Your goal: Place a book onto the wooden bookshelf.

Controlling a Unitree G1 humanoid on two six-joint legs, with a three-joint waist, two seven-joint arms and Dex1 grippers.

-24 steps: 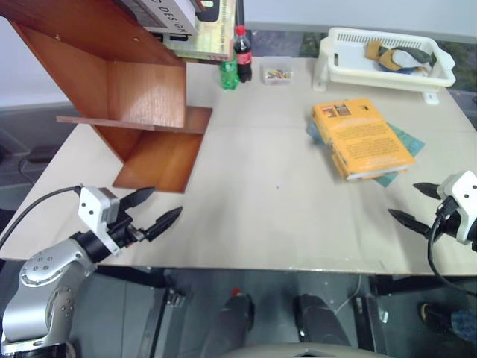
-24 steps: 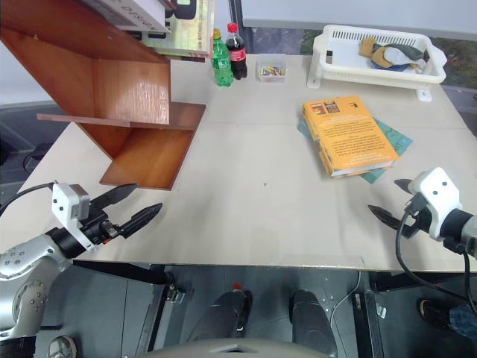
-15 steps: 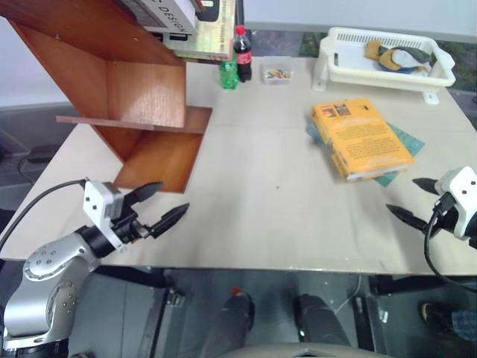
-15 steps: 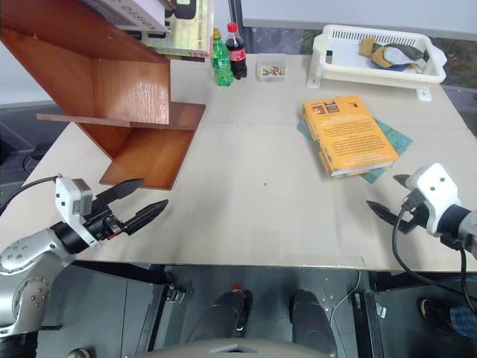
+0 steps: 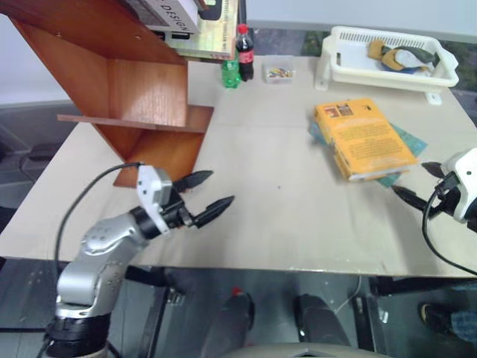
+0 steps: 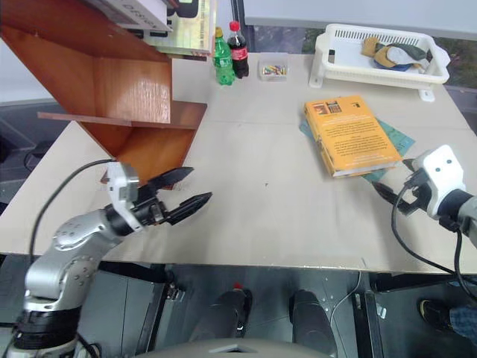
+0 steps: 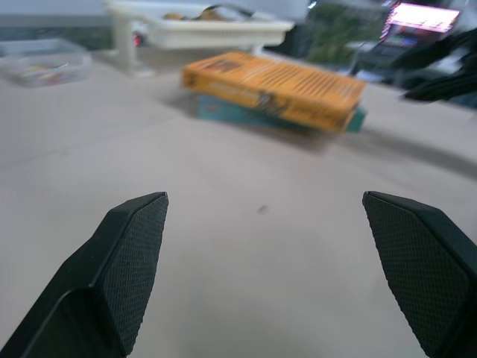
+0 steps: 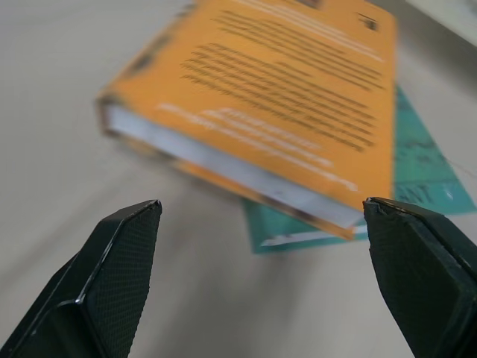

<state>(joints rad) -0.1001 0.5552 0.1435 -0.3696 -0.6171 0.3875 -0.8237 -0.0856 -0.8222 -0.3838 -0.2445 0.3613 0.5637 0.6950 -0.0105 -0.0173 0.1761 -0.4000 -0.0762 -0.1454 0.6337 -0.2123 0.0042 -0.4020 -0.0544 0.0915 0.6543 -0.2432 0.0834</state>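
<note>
Beige table (image 6: 261, 216) lies bare across its middle; the book (image 6: 349, 135) rests flat on a teal book (image 6: 395, 139) at right, near the right gripper (image 6: 395, 183), jaws apart; the left gripper (image 6: 182, 189), also spread, hovers beside the wooden bookshelf (image 6: 123, 89); lettering on one of the shelved books reads "DESIGN".

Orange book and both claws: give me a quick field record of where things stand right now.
book: orange book lies flat on a teal book, on the table's right side
held: no
bookshelf: wooden bookshelf at the table's far left
left claw: left claw open, over the table by the shelf's near corner
right claw: right claw open, at the book's near end, facing its page edge
</note>
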